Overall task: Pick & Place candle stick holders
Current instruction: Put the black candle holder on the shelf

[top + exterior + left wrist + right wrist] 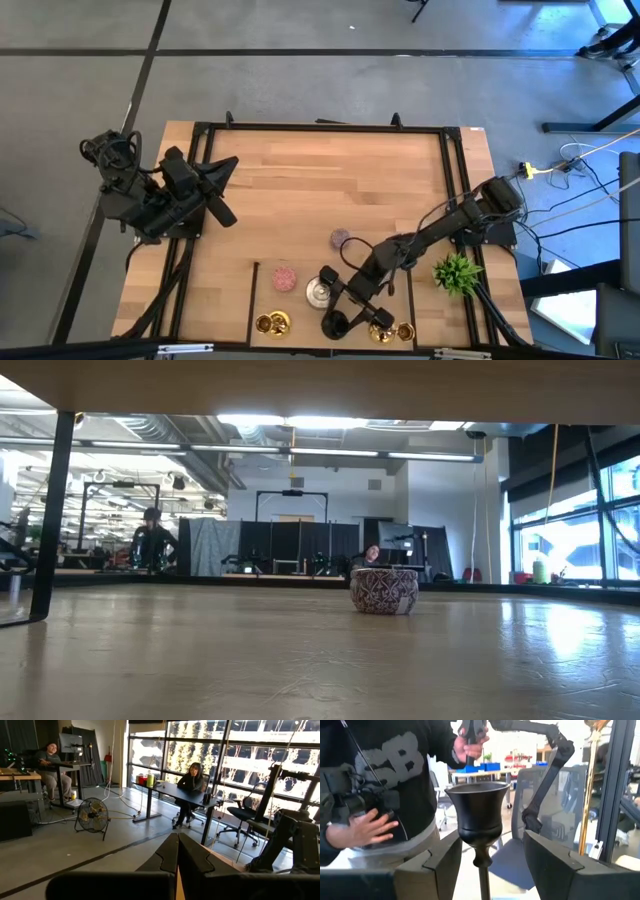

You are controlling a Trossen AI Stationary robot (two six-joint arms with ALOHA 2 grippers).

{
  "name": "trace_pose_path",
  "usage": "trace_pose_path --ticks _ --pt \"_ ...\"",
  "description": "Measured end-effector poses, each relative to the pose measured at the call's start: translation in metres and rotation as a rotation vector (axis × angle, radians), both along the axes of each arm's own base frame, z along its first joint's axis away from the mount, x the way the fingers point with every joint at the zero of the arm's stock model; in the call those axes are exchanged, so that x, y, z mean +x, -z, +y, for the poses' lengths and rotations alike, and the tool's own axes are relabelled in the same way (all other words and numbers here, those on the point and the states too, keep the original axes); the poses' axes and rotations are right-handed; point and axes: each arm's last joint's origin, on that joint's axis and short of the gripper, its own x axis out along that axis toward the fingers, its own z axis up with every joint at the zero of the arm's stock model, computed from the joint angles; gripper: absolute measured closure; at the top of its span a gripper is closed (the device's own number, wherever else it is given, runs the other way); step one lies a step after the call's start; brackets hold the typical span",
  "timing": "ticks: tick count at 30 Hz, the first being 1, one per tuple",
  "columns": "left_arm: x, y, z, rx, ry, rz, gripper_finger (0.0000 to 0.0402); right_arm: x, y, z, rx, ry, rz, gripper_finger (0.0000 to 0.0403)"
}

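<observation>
A black candle stick holder (477,812) with a goblet-shaped cup and a thin stem (482,875) stands upright between the fingers of my right gripper (492,840), which is open and level. Neither finger closes on it, and there is a gap on one side. From above, this gripper (340,305) is near the table's front edge, by the black holder (335,322). Around it stand a silver holder (318,292), a pink one (285,277), a mauve one (341,239) and gold ones (272,322) (380,330). My left gripper (177,842) waits shut, raised at the table's left edge.
A green spiky plant (458,272) stands to the right of my right gripper. A person in a dark sweatshirt (395,780) stands just beyond the table's near edge. The far half of the wooden table (330,170) is bare. Only the mauve holder (384,590) shows in the low view.
</observation>
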Motion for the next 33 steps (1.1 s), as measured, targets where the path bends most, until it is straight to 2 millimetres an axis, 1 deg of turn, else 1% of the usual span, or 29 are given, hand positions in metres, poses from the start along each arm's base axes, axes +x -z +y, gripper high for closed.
trace_pose_path --ticks 3,10,14,17,19,24,33 --pt "0.0 0.0 0.0 0.0 0.0 0.0 0.0399 -0.002 0.002 -0.004 0.027 0.004 -0.028 0.019" --pt "0.0 0.0 0.0 -0.001 0.0 -0.001 0.04 0.0 0.001 -0.01 0.05 -0.006 -0.028 0.019" --pt "0.0 0.0 0.0 0.0 0.0 0.0 0.0399 0.0 -0.001 -0.01 0.084 -0.012 -0.023 0.019" --pt "0.0 0.0 0.0 0.0 0.0 0.0 0.04 0.001 -0.007 -0.008 0.092 -0.017 -0.03 0.019" --pt "0.0 0.0 0.0 0.0 0.0 0.0 0.04 0.002 -0.009 -0.006 0.083 -0.02 -0.037 0.019" --pt "0.0 0.0 0.0 -0.006 0.0 -0.006 0.04 0.003 -0.009 -0.003 0.047 -0.012 -0.048 0.019" --pt "0.0 0.002 0.0 -0.008 0.001 -0.009 0.04 0.005 -0.006 -0.005 0.014 0.003 -0.034 0.019"
